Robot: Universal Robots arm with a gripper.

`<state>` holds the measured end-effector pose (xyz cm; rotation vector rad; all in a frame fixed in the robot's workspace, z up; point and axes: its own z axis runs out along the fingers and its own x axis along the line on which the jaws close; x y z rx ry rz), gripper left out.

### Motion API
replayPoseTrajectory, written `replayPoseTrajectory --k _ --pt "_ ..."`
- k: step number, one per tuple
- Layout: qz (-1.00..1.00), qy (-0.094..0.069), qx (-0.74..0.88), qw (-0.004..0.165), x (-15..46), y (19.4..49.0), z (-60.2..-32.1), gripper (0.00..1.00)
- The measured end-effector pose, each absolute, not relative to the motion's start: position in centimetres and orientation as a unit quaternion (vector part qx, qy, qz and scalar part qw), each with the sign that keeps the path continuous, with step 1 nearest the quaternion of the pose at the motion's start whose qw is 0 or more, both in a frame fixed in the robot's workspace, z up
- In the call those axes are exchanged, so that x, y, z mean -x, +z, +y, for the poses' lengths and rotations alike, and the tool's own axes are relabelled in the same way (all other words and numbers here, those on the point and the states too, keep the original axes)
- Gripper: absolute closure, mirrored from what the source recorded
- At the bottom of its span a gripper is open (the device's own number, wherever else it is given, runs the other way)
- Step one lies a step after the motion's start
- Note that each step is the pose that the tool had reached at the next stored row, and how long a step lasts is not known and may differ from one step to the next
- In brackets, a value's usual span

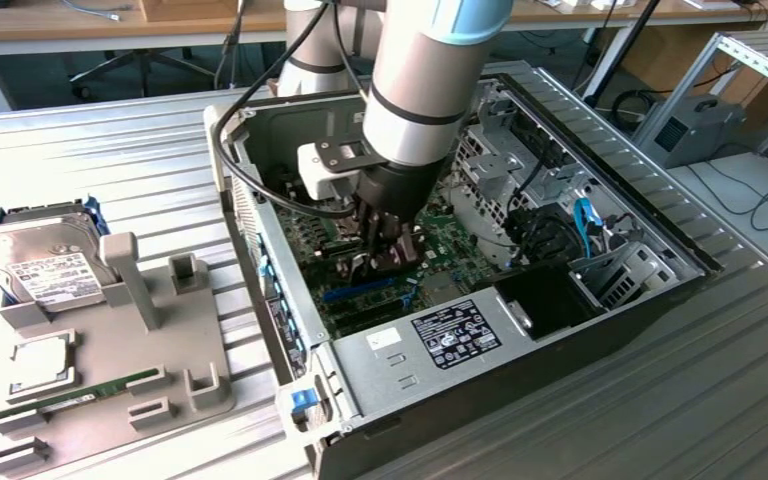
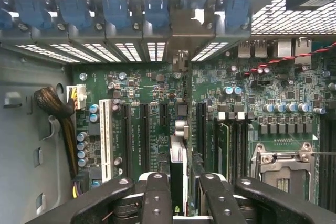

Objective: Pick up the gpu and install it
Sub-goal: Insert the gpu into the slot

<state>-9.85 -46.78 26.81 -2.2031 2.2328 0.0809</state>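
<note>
My gripper reaches down into the open computer case, just above the green motherboard. It is shut on the gpu, which shows edge-on as a thin dark card between the two black fingers. In the wrist view the gripper holds the card upright over the black expansion slots. The card's silver end bracket stands against the case's rear slot openings. I cannot tell whether the card's edge is seated in a slot.
A grey fixture lies at the exterior view's left with a hard drive, a processor chip and a RAM stick. Inside the case are a white slot, a processor socket, a cable bundle and drive cages.
</note>
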Motion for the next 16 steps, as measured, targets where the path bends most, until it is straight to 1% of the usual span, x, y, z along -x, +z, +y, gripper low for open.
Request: replayPoseTrajectory --k 16 --pt "0.712 0.026 0.702 0.002 9.85 26.38 -46.75 0.74"
